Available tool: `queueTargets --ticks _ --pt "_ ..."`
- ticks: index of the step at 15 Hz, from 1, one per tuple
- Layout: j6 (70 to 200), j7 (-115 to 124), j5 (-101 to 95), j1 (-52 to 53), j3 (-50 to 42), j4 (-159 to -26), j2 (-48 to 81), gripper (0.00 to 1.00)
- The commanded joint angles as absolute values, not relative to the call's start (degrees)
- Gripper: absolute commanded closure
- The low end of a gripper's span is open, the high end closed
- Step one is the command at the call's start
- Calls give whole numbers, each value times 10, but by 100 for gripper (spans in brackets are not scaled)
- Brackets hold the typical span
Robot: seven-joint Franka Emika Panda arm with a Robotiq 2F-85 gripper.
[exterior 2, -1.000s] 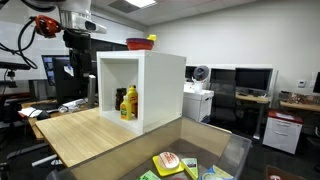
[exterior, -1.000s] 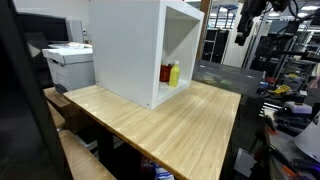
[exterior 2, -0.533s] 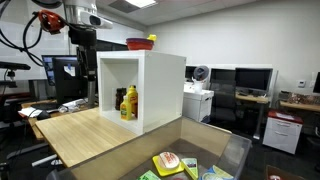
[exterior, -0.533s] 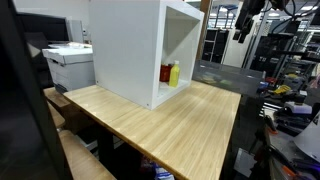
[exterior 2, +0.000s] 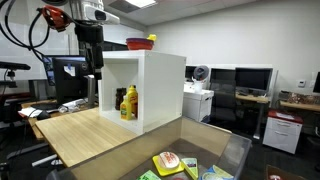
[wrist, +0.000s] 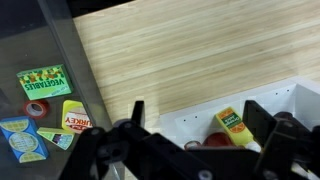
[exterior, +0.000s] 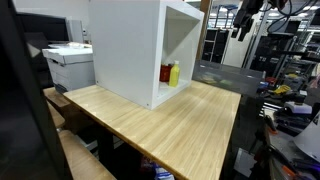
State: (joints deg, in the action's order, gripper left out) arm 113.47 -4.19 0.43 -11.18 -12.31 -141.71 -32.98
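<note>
Bowl, red, sits on top of the white cube, higher than the pincer's fingertips and off to one side of them. A yellow packet meets its rim; whether it lies in the bowl or just beside it, I cannot tell. The pincer hangs high, jaws spread as wide as they go, with nothing between them. In the wrist view a yellow bottle and a bit of red show under one finger, near the cube's edge.

What could go wrong, as I judge it:
- The pincer is not above the bowl. A sideways move towards it could knock a finger on the cube's top edge or on the bowl's rim and shove the bowl off the cube.
- The packet looks light and loose, so a nudge could flick it away.
- At least three bottles stand inside the cube, lower than the pincer. A descent close to the opening could tip them.

The table is pale wood boards. Well away from the pincer stands a clear bin with small packets in it. The room looks like a lab or office, with a white storage box, monitors and ceiling lights.
</note>
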Motion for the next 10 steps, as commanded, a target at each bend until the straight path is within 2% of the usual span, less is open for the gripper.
queueTargets --ticks 1,10 --pt "1145 -26 -2 -127 -126 -1400 -309 0" --pt "1169 -16 -3 -156 -147 -1372 -282 0"
